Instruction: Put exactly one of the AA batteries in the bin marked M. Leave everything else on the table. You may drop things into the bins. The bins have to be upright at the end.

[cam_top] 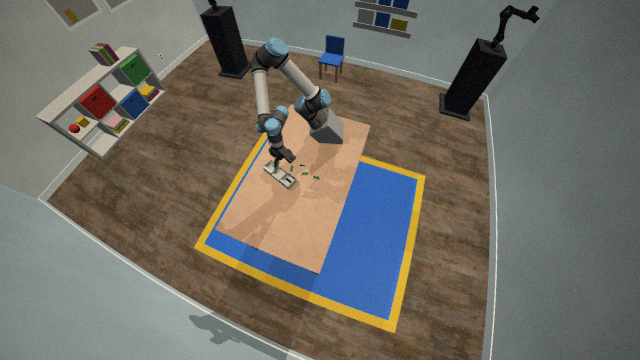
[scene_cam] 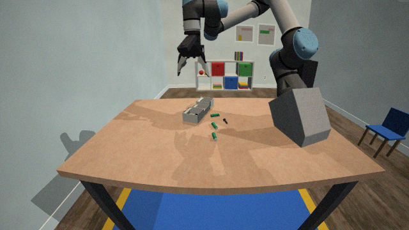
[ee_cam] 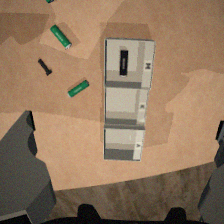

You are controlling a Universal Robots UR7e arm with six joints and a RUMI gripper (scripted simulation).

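Observation:
A row of three grey bins (ee_cam: 126, 100) stands upright on the table; it also shows in the exterior view (scene_cam: 198, 110) and the top view (cam_top: 281, 175). The bin marked M (ee_cam: 129, 62) is the end one, and a dark oblong thing (ee_cam: 122, 62) lies inside it. Three green AA batteries lie on the table beside the bins (scene_cam: 215, 115) (scene_cam: 214, 125) (scene_cam: 214, 136); two show fully in the wrist view (ee_cam: 61, 36) (ee_cam: 78, 88). My gripper (scene_cam: 192, 73) hangs high above the bins, open and empty; its fingers frame the wrist view (ee_cam: 124, 122).
A small black bolt-like piece (ee_cam: 44, 66) (scene_cam: 225, 121) lies among the batteries. The arm's grey base block (scene_cam: 298, 116) stands at the table's right. The table edge runs just beyond the last bin (ee_cam: 122, 144).

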